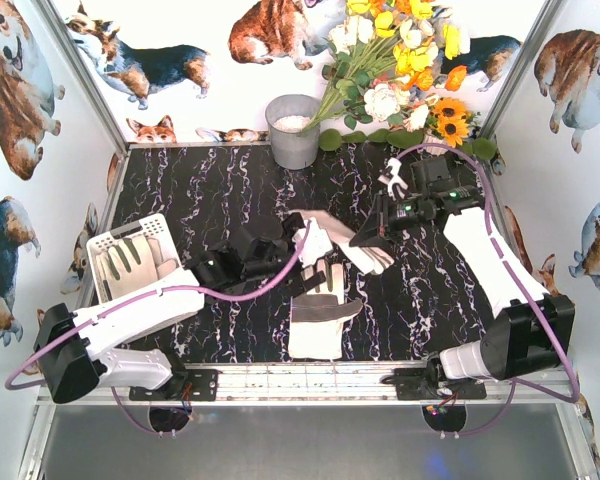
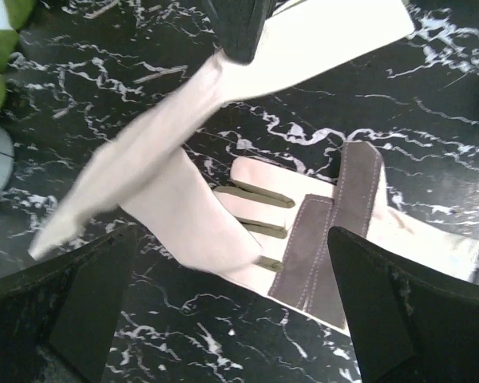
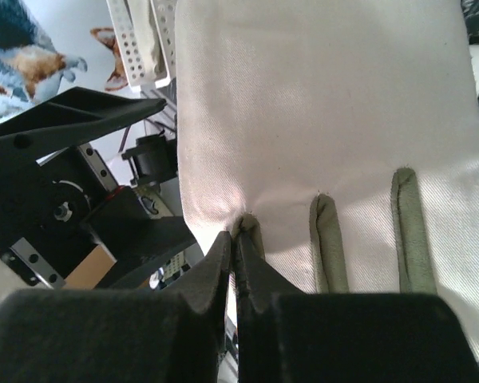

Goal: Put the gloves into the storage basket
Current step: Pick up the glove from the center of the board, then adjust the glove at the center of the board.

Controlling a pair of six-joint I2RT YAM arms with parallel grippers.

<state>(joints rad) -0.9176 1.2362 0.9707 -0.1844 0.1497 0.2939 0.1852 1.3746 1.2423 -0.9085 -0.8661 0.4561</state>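
Above the middle of the table [image 1: 200,200]: a thin pinch on a floppy glove.
Right hand [image 3: 238,239] is clamped on only an edge seam of the cream hanging glove [image 1: 365,255], so it may slip free. The wide-open, empty left hand [image 2: 231,247] could also snag the flat glove [image 1: 318,315] by the near edge. A third glove [image 1: 130,262] lies in the storage basket [image 1: 100,243] at the left edge.

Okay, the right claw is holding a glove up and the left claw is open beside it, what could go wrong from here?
The right claw pinches only a thin edge of the held glove, so it might slip free. The open left claw hangs over a second glove on the table, with the held one draped across; closing could catch both.
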